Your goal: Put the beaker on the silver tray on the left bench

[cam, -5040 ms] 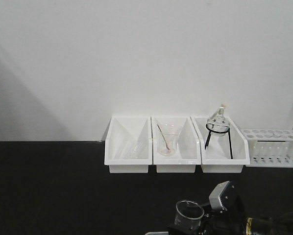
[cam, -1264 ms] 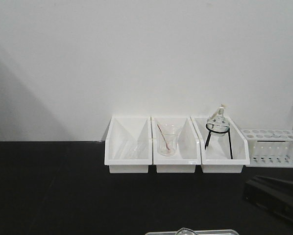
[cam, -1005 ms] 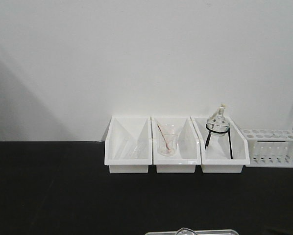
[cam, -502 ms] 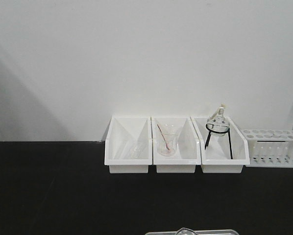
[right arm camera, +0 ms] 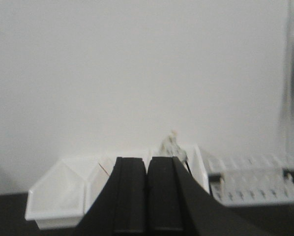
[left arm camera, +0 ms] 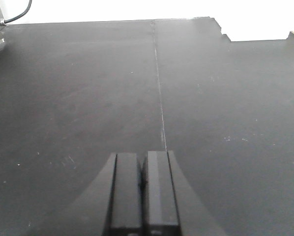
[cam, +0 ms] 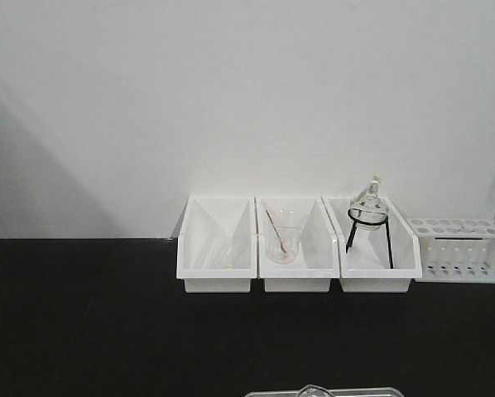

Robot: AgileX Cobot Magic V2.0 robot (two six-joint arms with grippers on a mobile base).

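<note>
Both sets of fingers are pressed shut on nothing: the left fingers (left arm camera: 143, 189) hang over bare black surface (left arm camera: 88, 98), and the right fingers (right arm camera: 146, 196) are raised, facing the back wall and the row of bins. That is the change worth noting. Five seconds ago the right arm stood low in the front view with the beaker in its grip; later only a dark part of that arm showed at the right edge, and now no arm appears in that view at all. Reading the front view from left to right: the left bench (cam: 82, 314) lies black and bare, then come three white bins (cam: 217, 244), the middle one with a beaker that has a pinkish rod (cam: 281, 240) in it, the right one with a flask on a wire stand (cam: 368, 217), and last a white tube rack (cam: 463, 248). At the bottom edge, just right of centre, the far rim of the silver tray (cam: 355, 391) shows, with the lip of the beaker (cam: 312, 389) rising just above it. By this showing, the beaker appears to stand in the tray, released, and the task looks done or very nearly so; the base of the beaker is cut off by the frame, so its seating cannot be confirmed.
</note>
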